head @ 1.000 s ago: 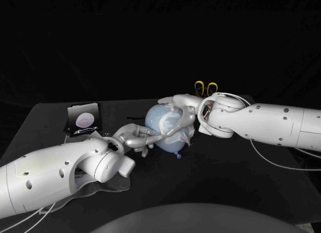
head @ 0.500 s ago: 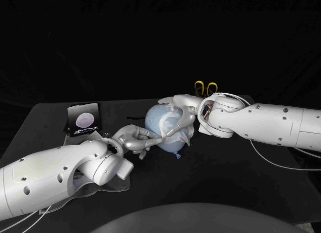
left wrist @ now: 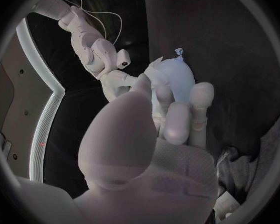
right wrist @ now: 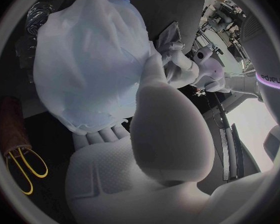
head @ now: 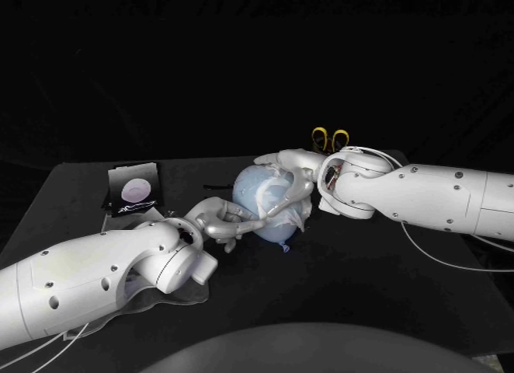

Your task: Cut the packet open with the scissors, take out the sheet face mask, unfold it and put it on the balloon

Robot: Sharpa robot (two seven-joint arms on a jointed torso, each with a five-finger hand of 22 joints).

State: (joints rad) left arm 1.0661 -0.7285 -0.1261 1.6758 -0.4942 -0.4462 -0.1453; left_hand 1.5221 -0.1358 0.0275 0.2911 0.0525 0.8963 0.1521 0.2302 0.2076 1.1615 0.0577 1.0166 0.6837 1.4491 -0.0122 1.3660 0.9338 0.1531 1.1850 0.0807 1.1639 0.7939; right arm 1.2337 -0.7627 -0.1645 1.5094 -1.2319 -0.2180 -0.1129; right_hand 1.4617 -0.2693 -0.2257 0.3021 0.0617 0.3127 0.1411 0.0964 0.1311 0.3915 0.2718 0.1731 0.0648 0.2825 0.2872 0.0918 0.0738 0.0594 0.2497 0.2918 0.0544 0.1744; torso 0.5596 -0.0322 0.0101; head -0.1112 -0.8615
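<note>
Now draping thin white sheet mask (right wrist: 84, 74) over pale-blue round balloon (head: 255, 190) mid-frame; right hand (head: 294, 183) resting open on it, left hand (head: 218, 221) fingers' hold unclear; next, probably smoothing edges.

The balloon (head: 257, 194) is smooth pale rubber with a soft sheen, and the sheet face mask (right wrist: 84, 59) lying over it looks like thin damp cloth, creased and faintly glistening. The left hand (head: 221, 223) and right hand (head: 289, 180), both against the balloon, are silver with a satin metallic finish and finely textured palm pads, while the left arm (head: 89, 272) and right arm (head: 436, 198) are glossy white plastic. Behind the balloon the scissors (head: 330, 140) have shiny yellow plastic handles, the packet (head: 134, 190) off to its side is glossy and printed, and the counter (head: 358, 272) beneath it is matt black.
</note>
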